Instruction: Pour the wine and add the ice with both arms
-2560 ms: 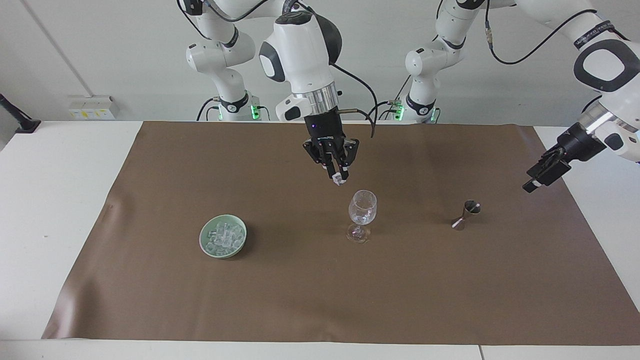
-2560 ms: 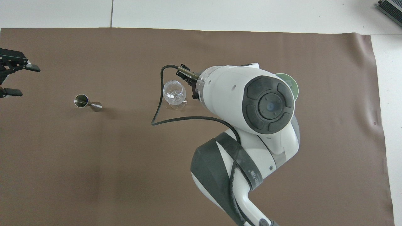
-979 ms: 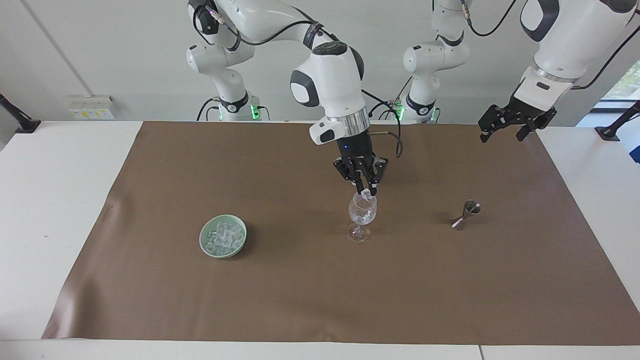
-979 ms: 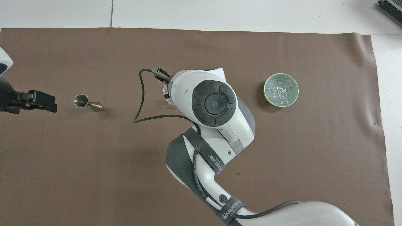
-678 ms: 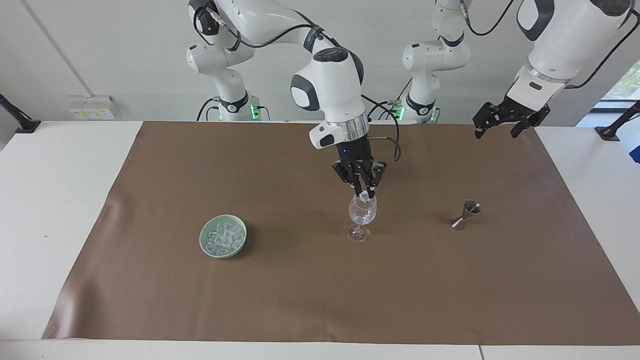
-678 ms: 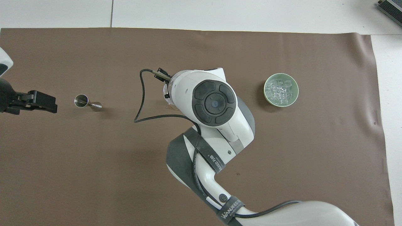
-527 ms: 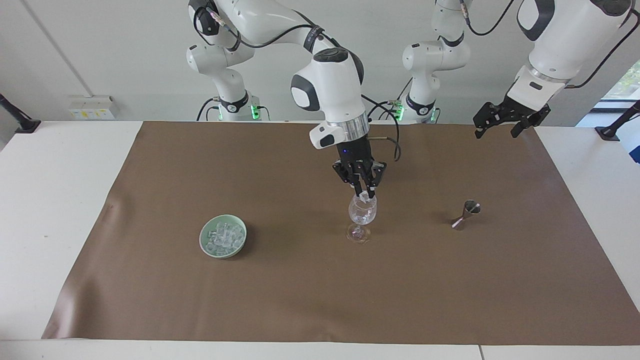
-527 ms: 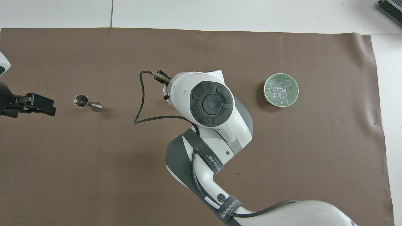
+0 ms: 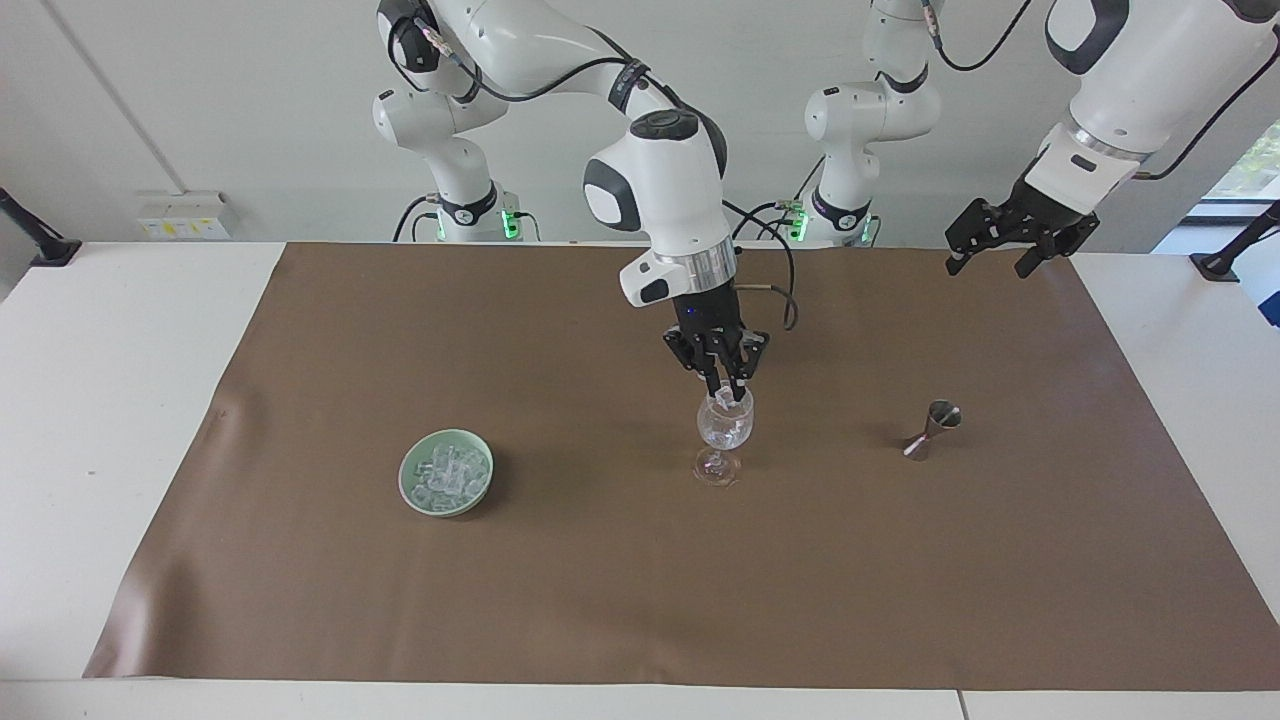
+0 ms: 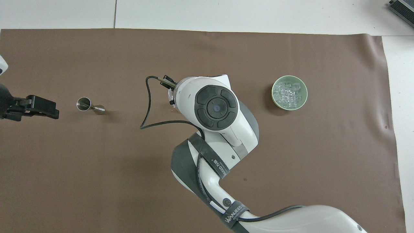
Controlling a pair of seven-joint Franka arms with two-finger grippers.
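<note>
I'm holding the right gripper pinched on an ice chunk at the wine glass rim; centering before releasing. Left gripper waiting spread, empty. Remaining ice in bowl.

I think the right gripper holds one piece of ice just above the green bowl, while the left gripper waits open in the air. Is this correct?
Not quite. The facing view shows the right gripper holding the piece of ice at the mouth of the wine glass, not above the green bowl, which stands toward the right arm's end of the table. The rest holds: the left gripper waits open in the air.
</note>
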